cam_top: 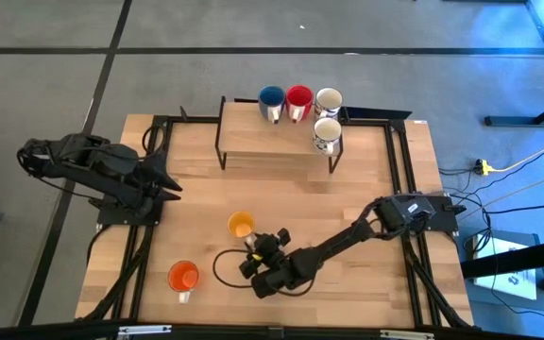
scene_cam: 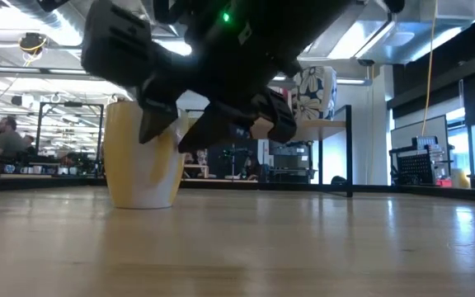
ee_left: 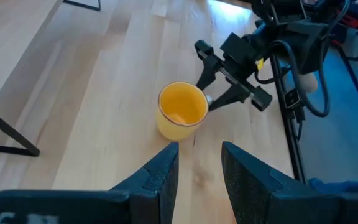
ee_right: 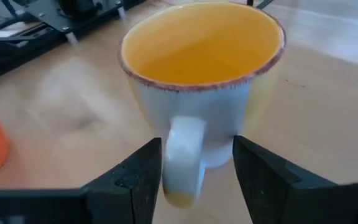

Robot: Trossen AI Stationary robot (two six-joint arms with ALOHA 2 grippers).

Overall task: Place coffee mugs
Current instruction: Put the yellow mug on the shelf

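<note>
A yellow-orange mug [cam_top: 241, 225] [ee_right: 204, 81] stands upright on its base on the wooden table, its pale handle [ee_right: 184, 162] turned toward my right gripper [ee_right: 194, 177] [cam_top: 254, 244]. That gripper is open and comes in low from the near right, one finger on each side of the handle. My left gripper [ee_left: 199, 165] [cam_top: 170, 184] hangs open and empty at the table's left, above the surface. An orange mug [cam_top: 183, 277] stands near the front left. Blue [cam_top: 271, 98], red [cam_top: 298, 97] and two white printed mugs [cam_top: 327, 135] stand on the shelf. My right gripper straddles the yellow-orange mug's handle [ee_right: 182, 149], coming nearly level from the near right. One finger [ee_right: 146, 174] lies right beside the handle and the other stands off with a gap. I cannot tell whether either touches it. The mug rests upright on the table.
A low wooden shelf on dark metal legs [cam_top: 272, 142] stands at the far middle of the table. A dark frame [cam_top: 399, 170] runs along the table's sides. Bare table lies between the shelf and the yellow-orange mug.
</note>
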